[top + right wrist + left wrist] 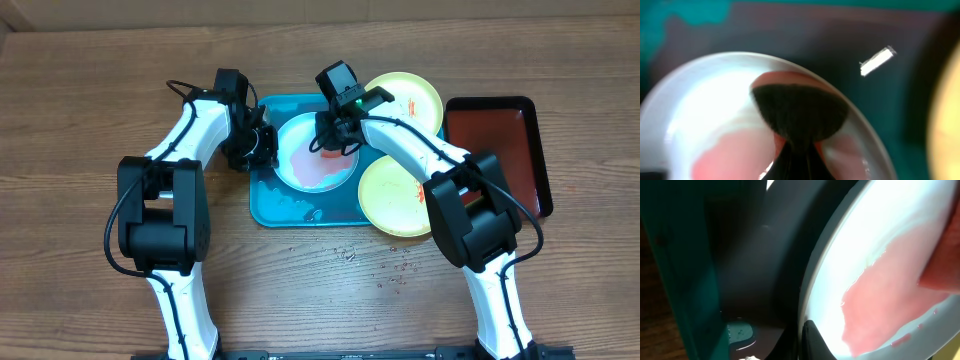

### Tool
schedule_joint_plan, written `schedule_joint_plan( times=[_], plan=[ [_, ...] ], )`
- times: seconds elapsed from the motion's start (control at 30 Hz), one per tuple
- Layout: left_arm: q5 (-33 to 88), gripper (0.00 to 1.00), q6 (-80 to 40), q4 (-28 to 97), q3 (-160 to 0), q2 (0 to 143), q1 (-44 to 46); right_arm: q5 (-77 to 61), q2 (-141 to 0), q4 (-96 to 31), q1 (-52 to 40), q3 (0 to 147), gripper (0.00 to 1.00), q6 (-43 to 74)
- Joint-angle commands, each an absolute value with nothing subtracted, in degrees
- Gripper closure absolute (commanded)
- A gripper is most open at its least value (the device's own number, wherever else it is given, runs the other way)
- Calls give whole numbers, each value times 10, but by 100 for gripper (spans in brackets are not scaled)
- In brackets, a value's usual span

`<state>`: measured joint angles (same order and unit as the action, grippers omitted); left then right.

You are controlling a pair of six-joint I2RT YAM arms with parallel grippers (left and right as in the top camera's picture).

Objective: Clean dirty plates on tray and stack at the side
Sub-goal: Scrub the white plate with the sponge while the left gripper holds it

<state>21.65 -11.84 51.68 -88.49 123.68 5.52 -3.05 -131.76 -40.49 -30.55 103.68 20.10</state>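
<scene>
**A:** Clock set on the overhead view, 12 at the table's far edge, centre on the teal tray [290, 208]. Where is the white plate [300, 168]?

**B:** On the tray, a little toward 9 o'clock. There is a pink-red smear [318, 178] over its 6 o'clock half.

**A:** Left gripper [264, 148]?

**B:** At the plate's 9 o'clock rim, jaws closed on that rim. Its wrist view shows two dark fingertips at the rim.

**A:** Right gripper [336, 148]?

**B:** Over the plate, toward its 1 o'clock side. The jaws are clamped on a reddish pad [334, 154] that is pressed onto the plate. In its own wrist view the pad looks dark and fan-shaped.

**A:** The other plates?

**B:** The far yellow-green plate [412, 95] is at 1 o'clock, overlapping the tray's corner. The near yellow-green plate [392, 200] is at 4 o'clock, against the tray's right rim. Whether it overlaps or only touches, I cannot tell. Each has small red marks.

**A:** Anything else?

**B:** A dark red tray [497, 150] at 3 o'clock, beyond both plates. Scattered specks [390, 268] on the table at 5 o'clock.
</scene>
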Motion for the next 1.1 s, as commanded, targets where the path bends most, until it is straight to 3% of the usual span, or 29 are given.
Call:
schedule_joint_plan(
  times=[0.0, 0.4, 0.67, 0.83, 1.07],
  plan=[
    [187, 96, -104, 523, -880, 1244, 51, -81, -1328, -381, -318, 1020, 96, 197],
    [195, 96, -102, 522, -880, 1244, 51, -243, -1328, -351, -353, 1004, 96, 212],
    [195, 96, -103, 521, -880, 1244, 51, -279, -1328, -463, -344, 1016, 96, 173],
    [195, 96, -103, 519, -880, 1244, 51, -160, -1328, -574, -323, 1049, 96, 145],
    [195, 96, -103, 520, -880, 1244, 51, 32, -1328, -604, -311, 1064, 96, 146]
  ],
)
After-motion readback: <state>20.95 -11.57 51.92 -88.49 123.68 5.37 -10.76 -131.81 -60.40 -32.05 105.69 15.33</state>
